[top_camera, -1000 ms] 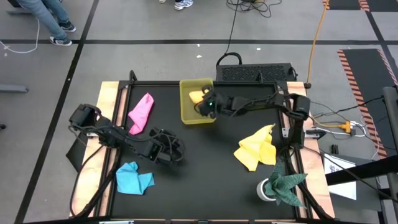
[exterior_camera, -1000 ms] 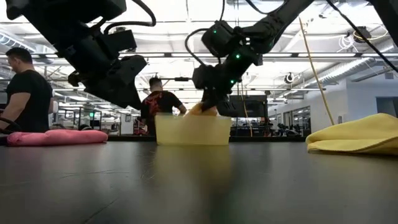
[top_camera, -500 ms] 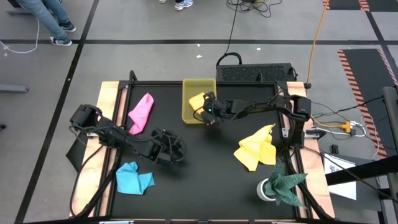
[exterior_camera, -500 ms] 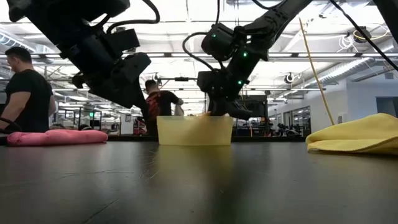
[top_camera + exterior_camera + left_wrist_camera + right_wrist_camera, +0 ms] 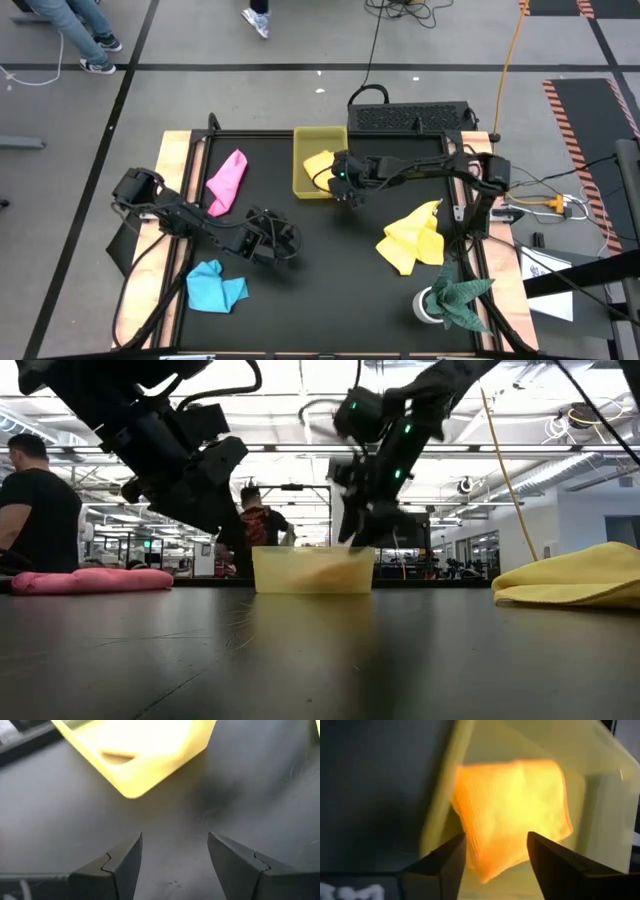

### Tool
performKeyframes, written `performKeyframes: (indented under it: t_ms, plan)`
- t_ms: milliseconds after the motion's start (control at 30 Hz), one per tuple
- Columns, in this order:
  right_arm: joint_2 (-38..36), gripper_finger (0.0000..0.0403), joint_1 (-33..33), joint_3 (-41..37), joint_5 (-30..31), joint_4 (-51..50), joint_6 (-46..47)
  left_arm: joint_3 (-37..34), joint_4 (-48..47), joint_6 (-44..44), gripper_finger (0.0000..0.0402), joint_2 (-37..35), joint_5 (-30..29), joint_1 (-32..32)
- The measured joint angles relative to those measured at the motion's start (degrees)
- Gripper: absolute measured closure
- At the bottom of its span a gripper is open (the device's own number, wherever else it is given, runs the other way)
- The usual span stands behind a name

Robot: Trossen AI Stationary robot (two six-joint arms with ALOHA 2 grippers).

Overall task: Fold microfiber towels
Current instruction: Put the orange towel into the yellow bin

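Near the counter's far edge, the yellow tray (image 5: pixel 318 165) holds the folded orange towel (image 5: pixel 512 815), and the right pincer (image 5: pixel 349 194) hangs just beside the tray's near corner, fingers spread wide and holding nothing. The left pincer (image 5: pixel 270 238) waits over the middle of the counter (image 5: pixel 330 280), also wide and empty. The pink towel (image 5: pixel 228 180), blue towel (image 5: pixel 214 286) and yellow towel (image 5: pixel 413 238) lie crumpled and unfolded. My worry is that the right arm, so close, could clip the tray's rim and shove it. The dark counter is matte; beyond it, people (image 5: pixel 38 510) stand in a bright workshop.
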Motion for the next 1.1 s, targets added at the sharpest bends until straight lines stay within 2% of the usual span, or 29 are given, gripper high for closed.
performKeyframes:
  t_ms: [100, 200, 300, 433, 500, 600, 800, 1033, 1100]
  plan:
    - [-3.28, 0.0189, -0.31, 0.07, -5.16, -1.27, 2.45, -0.05, -0.54, -1.34, 0.0172, 0.0, 2.77, 1.27]
    - [-5.26, 0.0215, -1.9, 0.11, -9.32, 0.3, 5.92, -1.24, -0.19, -0.76, 0.0172, -0.04, 2.8, 3.21]
    - [-5.37, 0.027, -4.43, 0.11, -11.99, 3.39, 9.43, -2.65, -0.48, 0.16, 0.0172, -0.42, 2.37, 6.06]
    - [-2.33, 0.0367, -7.86, 1.06, -16.08, 7.76, 9.98, -3.46, -0.64, 2.69, 0.0172, -1.8, 1.9, 9.71]
    - [0.46, 0.0392, -8.7, 2.97, -18.94, 7.68, 10.01, -3.54, -0.53, 5.31, 0.0172, -3.29, 1.11, 11.26]
    - [5.15, 0.0389, -9.18, 7.26, -21.14, 6.98, 8.96, -3.44, -0.1, 11.92, 0.0172, -5.63, 0.79, 13.99]
    - [13.8, 0.0401, -10.59, 15.58, -21.07, -0.76, 6.25, -3.45, 0.39, 26.06, 0.0172, -8.48, 0.72, 18.72]
    - [20.02, 0.0402, -13.0, 16.92, -21.1, -2.12, 5.7, -3.46, 7.12, 34.5, 0.0172, -8.59, 0.32, 22.0]
    - [19.79, 0.0402, -13.09, 16.94, -17.72, -1.61, 8.29, -3.48, 8.38, 36.27, 0.0172, -8.57, 0.32, 22.47]
